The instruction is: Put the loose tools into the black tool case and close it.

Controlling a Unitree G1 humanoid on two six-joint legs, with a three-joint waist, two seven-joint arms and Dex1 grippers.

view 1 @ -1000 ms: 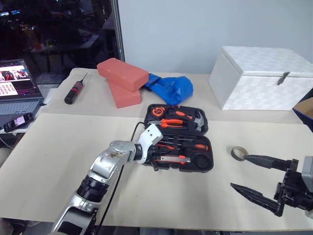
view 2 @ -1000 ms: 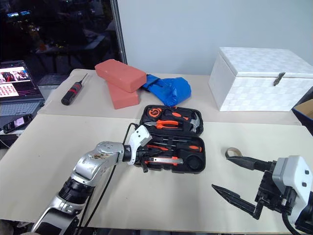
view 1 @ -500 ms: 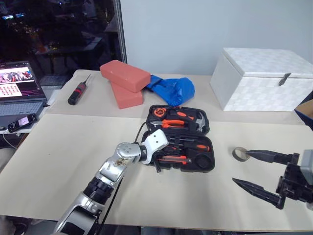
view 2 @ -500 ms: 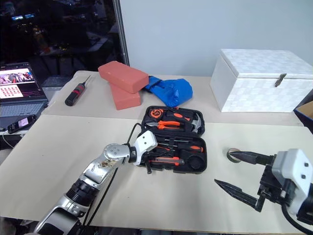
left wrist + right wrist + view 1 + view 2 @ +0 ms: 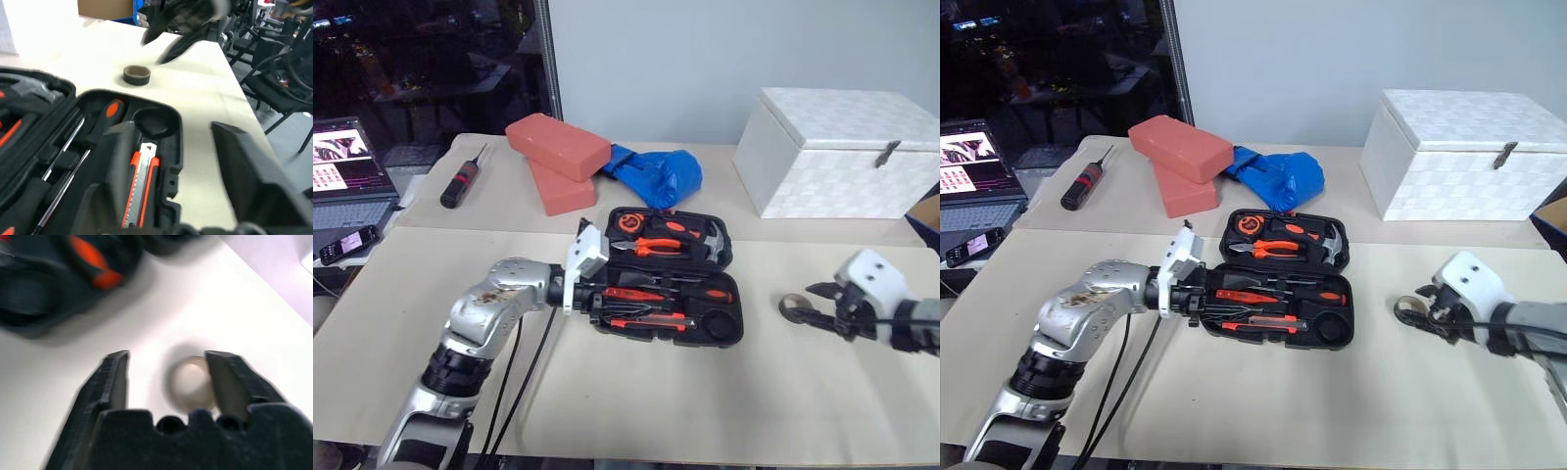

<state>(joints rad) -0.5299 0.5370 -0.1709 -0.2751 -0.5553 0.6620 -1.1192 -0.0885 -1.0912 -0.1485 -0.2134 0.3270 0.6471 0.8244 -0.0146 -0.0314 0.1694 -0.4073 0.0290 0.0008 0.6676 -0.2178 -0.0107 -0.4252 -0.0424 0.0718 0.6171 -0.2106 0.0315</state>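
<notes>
The right gripper hangs just over the tape ring, its jaws apart, the ring between the fingers, nearer to one of them; to take the ring cleanly it probably needs to settle to the surface before closing. The ring lies on the pale sheet to the right of the open black tool case, apart from it. The left gripper sits at the case's left edge, jaws apart and holding nothing, over the utility knife lying in its recess beside the screwdrivers; the round recess looks vacant and may suit the ring. Beyond the case lie red bricks, a blue cloth, a black-and-red screwdriver and a white box; a laptop stands far left.
</notes>
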